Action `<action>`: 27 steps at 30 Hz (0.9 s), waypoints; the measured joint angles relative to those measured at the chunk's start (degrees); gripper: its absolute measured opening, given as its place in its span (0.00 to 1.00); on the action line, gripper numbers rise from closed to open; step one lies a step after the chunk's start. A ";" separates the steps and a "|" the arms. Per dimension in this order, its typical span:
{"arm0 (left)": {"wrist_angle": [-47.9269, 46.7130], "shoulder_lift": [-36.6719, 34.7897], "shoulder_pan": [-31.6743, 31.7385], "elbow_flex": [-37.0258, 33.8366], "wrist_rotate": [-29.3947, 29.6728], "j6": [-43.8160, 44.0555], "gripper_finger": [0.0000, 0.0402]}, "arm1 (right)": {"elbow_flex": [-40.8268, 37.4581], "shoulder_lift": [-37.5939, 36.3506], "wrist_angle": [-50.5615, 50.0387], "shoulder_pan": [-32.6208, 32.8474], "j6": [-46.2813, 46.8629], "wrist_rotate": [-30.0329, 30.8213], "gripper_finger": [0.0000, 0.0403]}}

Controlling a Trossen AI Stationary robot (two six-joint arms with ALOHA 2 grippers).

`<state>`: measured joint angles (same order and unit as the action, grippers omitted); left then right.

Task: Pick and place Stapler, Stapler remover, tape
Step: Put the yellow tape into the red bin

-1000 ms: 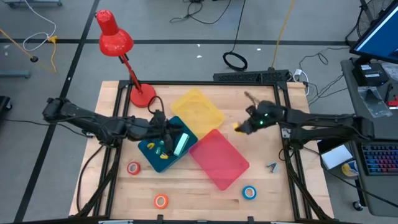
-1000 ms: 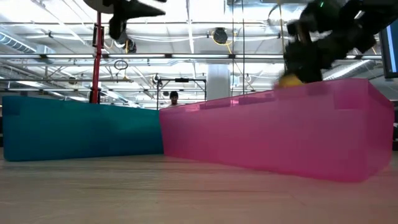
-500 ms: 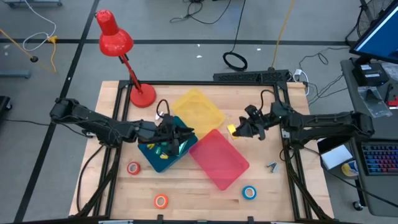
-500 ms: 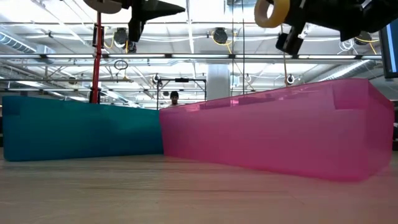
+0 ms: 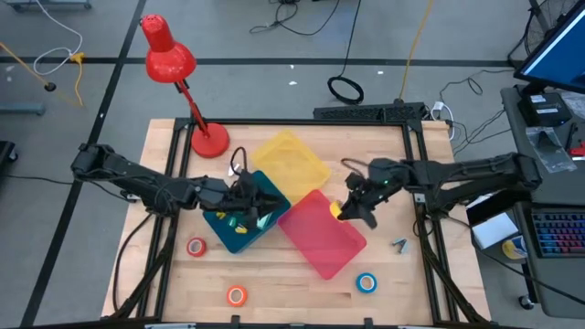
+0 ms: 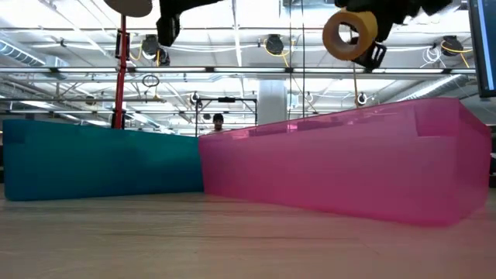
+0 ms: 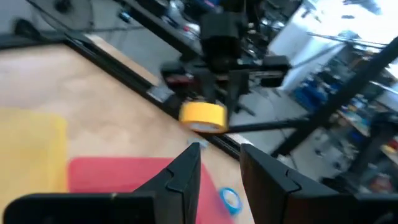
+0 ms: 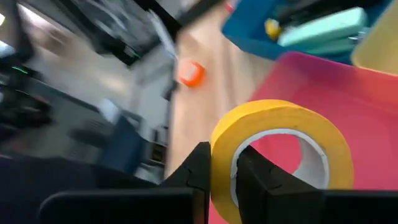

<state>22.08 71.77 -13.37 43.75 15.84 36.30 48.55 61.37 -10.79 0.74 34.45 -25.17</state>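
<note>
While the right arm reached over the wooden counter (image 5: 384, 274), its fingers (image 8: 202, 168) were clamped on a yellow tape roll (image 6: 350, 34), gripping through the ring's wall with the roll on edge. That right gripper (image 5: 352, 206) hung in the air above the near rim of the pink tray (image 5: 322, 233), and the roll sat well clear of the tray's top edge in the low view. Just beyond those fingers lay the teal tray (image 5: 239, 219), holding a pale green stapler (image 8: 323, 30). The left gripper (image 5: 249, 203) waited over that teal tray, its fingers (image 7: 186, 171) apart and empty. Red (image 5: 196, 246), orange (image 5: 237, 294) and blue (image 5: 366, 282) tape rolls rested loose on the counter, well apart from both sets of fingers. To do this step well, the right arm would probably need to carry the roll further over the pink tray's middle, lower it below the rim, and only then part the fingers, since a roll dropped on edge from height could bounce or roll out
</note>
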 joint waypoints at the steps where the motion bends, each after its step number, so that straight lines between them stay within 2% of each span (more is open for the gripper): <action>1: -0.60 -0.04 -0.41 0.02 -0.87 0.56 0.28 | 1.97 1.28 -2.93 1.11 -1.19 2.03 0.08; 4: -3.93 -0.63 -2.24 -0.04 -1.84 2.89 0.28 | 6.54 5.42 -9.19 4.65 -2.81 7.51 0.08; 10: -16.32 -4.56 -8.08 -0.02 -1.63 11.17 0.28 | 11.09 14.38 -10.49 10.50 -1.85 17.37 0.08; 15: -30.52 -9.64 -16.19 0.00 3.86 19.97 0.28 | 12.95 21.39 -10.51 12.51 -0.63 25.01 0.08; 20: -43.75 -13.69 -24.76 0.00 11.00 32.01 0.28 | 13.82 27.55 -10.53 11.64 0.85 27.96 0.08; 27: -56.63 -14.45 -35.04 -0.02 12.46 50.23 0.28 | 13.86 32.89 -9.15 9.40 2.61 28.16 0.09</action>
<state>-34.55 57.32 -48.41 43.72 28.29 86.53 62.41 94.26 -19.94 10.14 37.06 2.98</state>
